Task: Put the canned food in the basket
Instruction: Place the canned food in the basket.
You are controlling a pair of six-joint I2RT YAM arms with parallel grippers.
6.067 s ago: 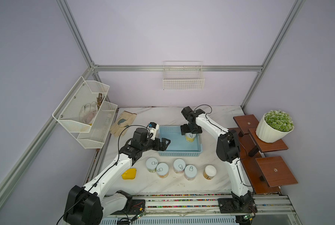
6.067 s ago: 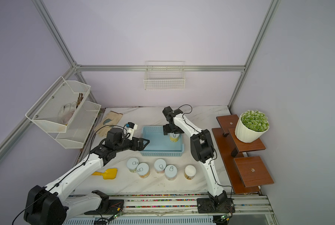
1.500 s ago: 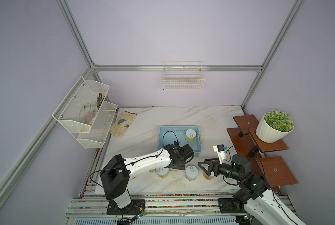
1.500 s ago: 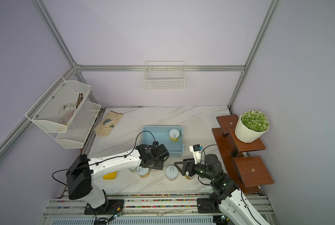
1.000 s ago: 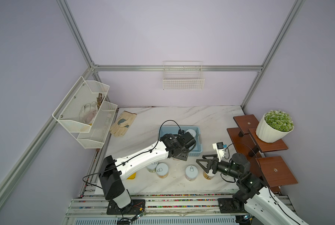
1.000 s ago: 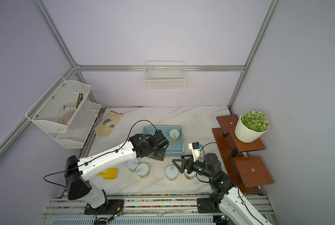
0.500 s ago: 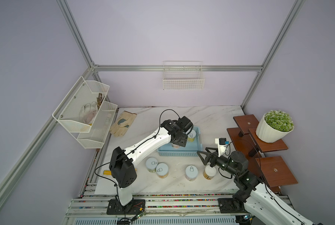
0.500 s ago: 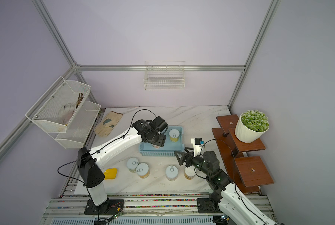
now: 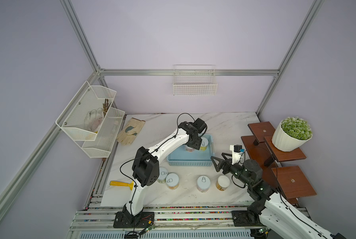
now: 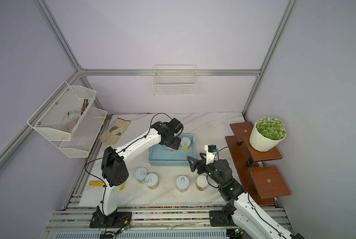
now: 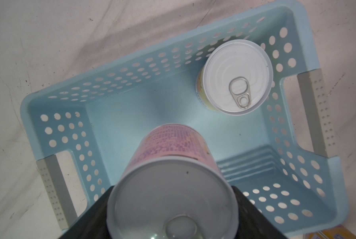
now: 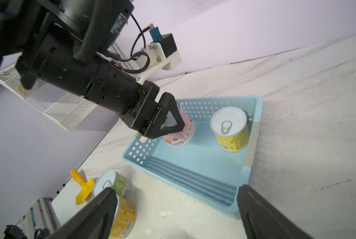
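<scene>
Here, pink-labelled tin [image 12: 177, 140] — barcode [image 12: 188, 135], print illegible.

In left pincer [image 12: 178, 126]: pink-labelled metal tin [image 12: 185, 133]; just beside pincer: yellow-labelled ring-pull tin [image 12: 228, 122]; both inside light blue plastic basket [image 12: 193, 159].

The pink tin [image 11: 168, 149], blurred up close, runs off the picture's edge.
</scene>
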